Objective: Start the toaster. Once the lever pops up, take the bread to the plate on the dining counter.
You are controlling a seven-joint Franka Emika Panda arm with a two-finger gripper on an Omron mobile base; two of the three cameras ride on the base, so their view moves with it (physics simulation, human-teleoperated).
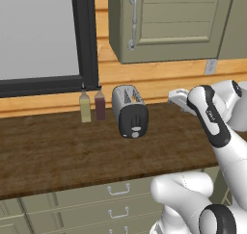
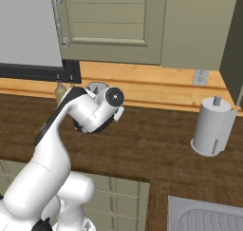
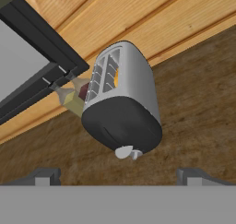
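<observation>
The toaster [image 3: 123,103] stands on the wooden worktop [image 1: 58,151] straight ahead of the gripper [image 3: 117,174], black end face turned toward it, so the lever [image 3: 135,154] is reachable head-on. The bread [image 3: 115,78] shows as a tan sliver in one slot. Jaws spread wide, holding nothing. Two condiment bottles [image 1: 92,105] stand beyond the toaster.

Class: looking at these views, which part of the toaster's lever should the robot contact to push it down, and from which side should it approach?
Press the lever, the small pale tab low on the toaster's black end face, beside the round knob. Come from the counter-edge side that face points toward, then bear down on the tab's top. The open end effector already faces that end.
</observation>
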